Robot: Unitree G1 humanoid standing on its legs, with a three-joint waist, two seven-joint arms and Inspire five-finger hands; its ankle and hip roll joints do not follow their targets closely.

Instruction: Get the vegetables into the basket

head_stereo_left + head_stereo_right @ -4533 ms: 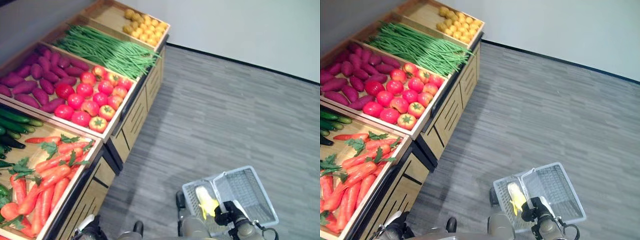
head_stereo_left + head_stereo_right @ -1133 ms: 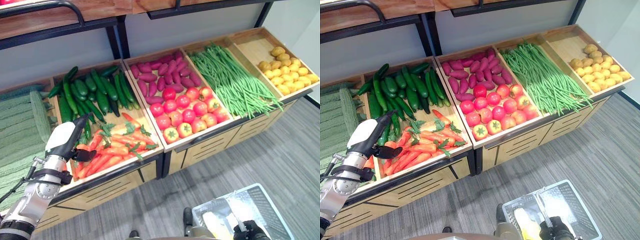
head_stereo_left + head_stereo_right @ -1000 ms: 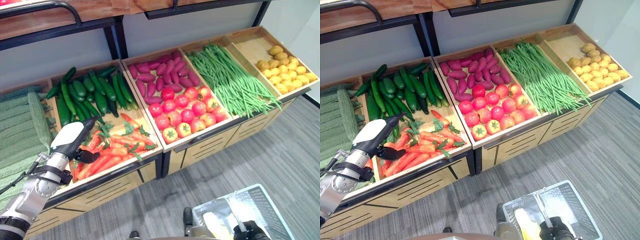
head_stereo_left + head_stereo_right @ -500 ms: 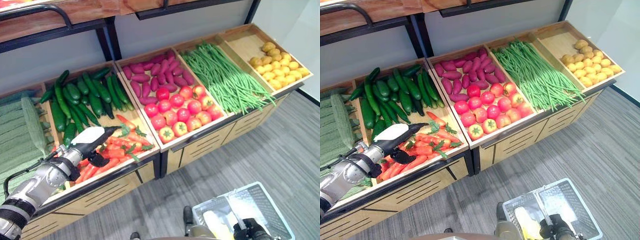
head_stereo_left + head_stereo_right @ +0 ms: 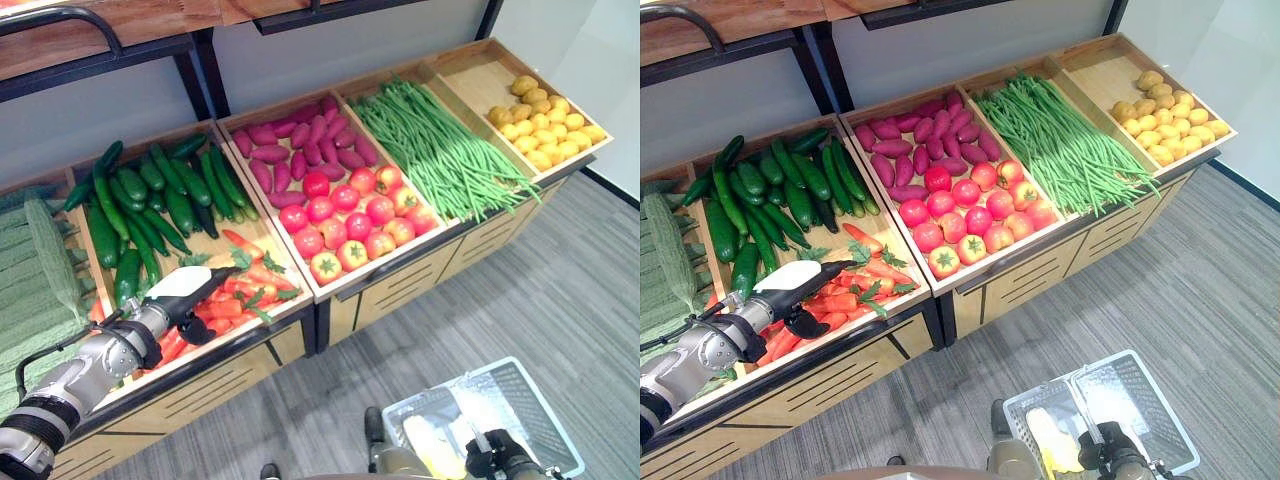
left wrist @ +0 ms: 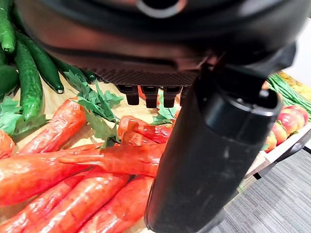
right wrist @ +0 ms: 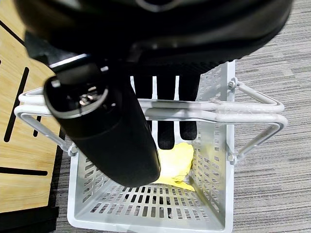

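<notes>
Orange carrots [image 5: 240, 295] with green tops lie in the front of a wooden bin, below dark cucumbers [image 5: 160, 195]. My left hand [image 5: 188, 288] hovers just over the carrots [image 6: 112, 160] with its fingers [image 6: 148, 94] straight and open, and nothing in it. Low on the floor by me is a white wire basket [image 5: 545, 425] with a white and yellow leafy vegetable [image 7: 177, 162] inside. My right hand [image 7: 114, 128] is curled round the basket's handle [image 7: 228, 116].
Further bins in the row hold purple sweet potatoes [image 5: 300, 150], red tomatoes [image 5: 355, 220], green beans [image 5: 440, 150] and yellow potatoes [image 5: 545, 120]. Green ridged gourds [image 5: 45, 265] lie at the far left. A black-framed shelf [image 5: 190, 45] runs above the bins. Grey floor [image 5: 520, 270] lies in front.
My left hand has moved from the left end of the bin to over the middle of the carrots and lower. The camera view has shifted slightly. The right hand keeps the basket.
</notes>
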